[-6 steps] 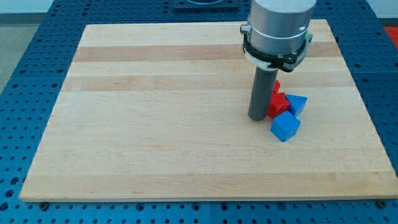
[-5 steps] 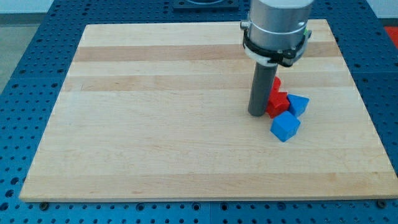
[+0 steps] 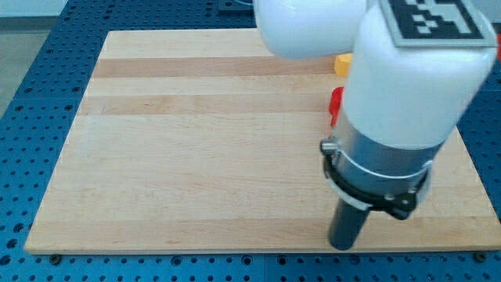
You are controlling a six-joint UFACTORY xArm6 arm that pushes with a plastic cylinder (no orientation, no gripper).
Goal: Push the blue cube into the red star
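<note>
Blue cube is not showing anywhere in this view: the bulky white and grey arm housing (image 3: 415,86) is covering most of the view's right side of the pale wooden board (image 3: 196,157), and the cube is probably lying somewhere behind it, though I cannot tell where. My tip (image 3: 342,246) is resting near the board's bottom edge, towards the view's right, with bare wood around what shows of it and no block touching it. There is no pincer on this rig, only the straight dark rod, so there is nothing to report as apart or together.

A sliver of a red block (image 3: 335,106) is peeking out at the housing's left edge, higher up the view; its shape is too hidden to name, so I am not assuming it is the red star. A small yellow block (image 3: 342,64) is sitting above it, near the board's top.

Doing this step well, in my judgement, is depending on lining up first: the tip should be getting behind the cube on the side away from the star, so the push line is running through both. A slow, centred push is likely avoiding a glancing contact that would spin the cube aside or knock the red piece away.
</note>
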